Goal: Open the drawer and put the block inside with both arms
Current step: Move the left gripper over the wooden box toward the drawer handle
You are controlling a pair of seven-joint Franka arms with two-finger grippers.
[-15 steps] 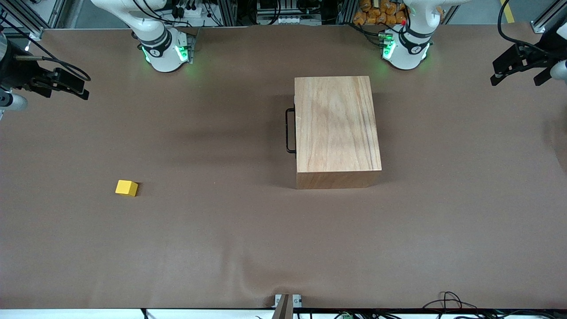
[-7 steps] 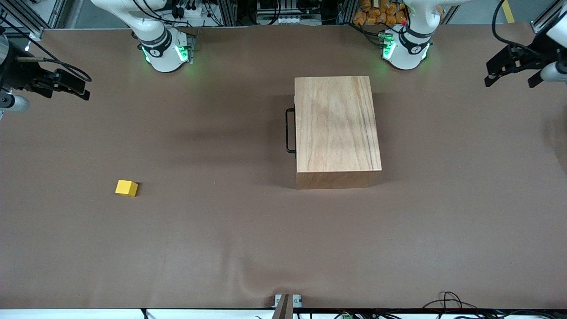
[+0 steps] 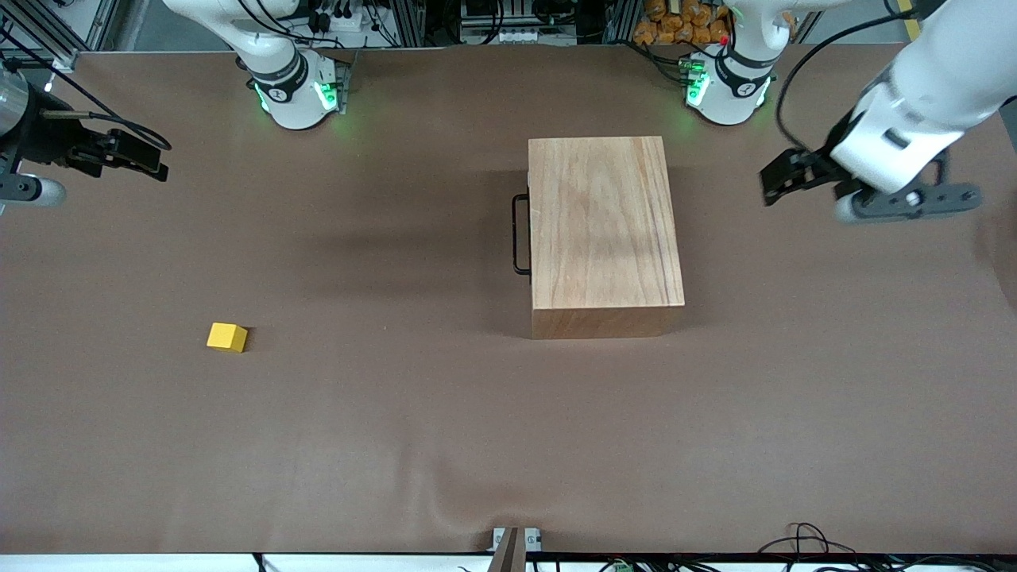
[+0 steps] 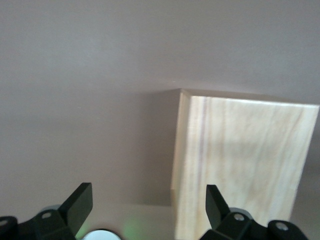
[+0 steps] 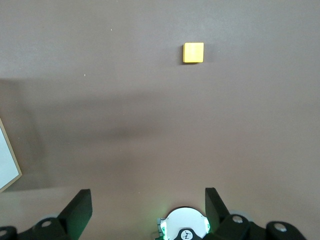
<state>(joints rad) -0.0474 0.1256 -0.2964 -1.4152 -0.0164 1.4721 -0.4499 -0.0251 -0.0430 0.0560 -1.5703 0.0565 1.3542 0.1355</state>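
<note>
The wooden box [image 3: 604,238] stands mid-table with its drawer shut; the black handle [image 3: 520,234] faces the right arm's end of the table. The yellow block [image 3: 227,337] lies on the mat toward that end, nearer the front camera than the box. My left gripper [image 3: 779,179] hangs open over the mat beside the box, at the left arm's end; its wrist view shows the box [image 4: 240,165] ahead of the empty left gripper [image 4: 147,202]. My right gripper [image 3: 151,159] hovers open over the table's edge at the right arm's end. Its wrist view shows the block [image 5: 193,52] well away from the right gripper [image 5: 147,205].
Brown mat [image 3: 445,413] covers the whole table. The two arm bases [image 3: 298,91] [image 3: 727,87] glow green along the edge farthest from the front camera. Cables [image 3: 802,540] lie at the edge nearest the front camera. A box corner [image 5: 7,160] shows in the right wrist view.
The left arm has swung in from the table's end toward the box, its gripper lower and closer to it. The right gripper has shifted slightly. Box and block have not moved.
</note>
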